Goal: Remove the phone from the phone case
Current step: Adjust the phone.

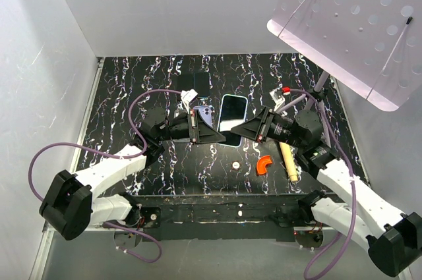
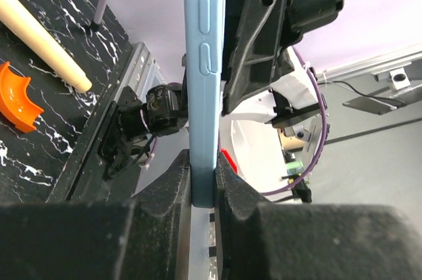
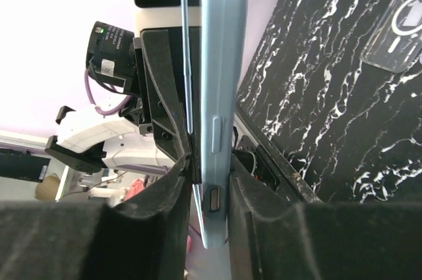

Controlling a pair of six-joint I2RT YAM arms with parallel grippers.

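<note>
A light blue phone case (image 1: 232, 114) with the dark-screened phone in it hangs above the table between both grippers. My left gripper (image 1: 201, 123) is shut on one edge. In the left wrist view the case (image 2: 204, 62) stands on edge, pinched between the gripper (image 2: 203, 161). My right gripper (image 1: 242, 128) is opening at the opposite edge. In the right wrist view the gripper (image 3: 210, 168) is opening around the case (image 3: 221, 62) near its port, with a thin edge along its left side. A lavender-blue part (image 1: 206, 114) shows by the left fingertips; it is another phone, lying on the table.
An orange curved piece (image 1: 264, 165), a wooden dowel (image 1: 287, 160) and a small white disc (image 1: 235, 165) lie on the black marbled table (image 1: 132, 89). A dark clear case with a ring (image 3: 401, 29) lies farther back. A white perforated panel (image 1: 356, 23) on a stand overhangs the right.
</note>
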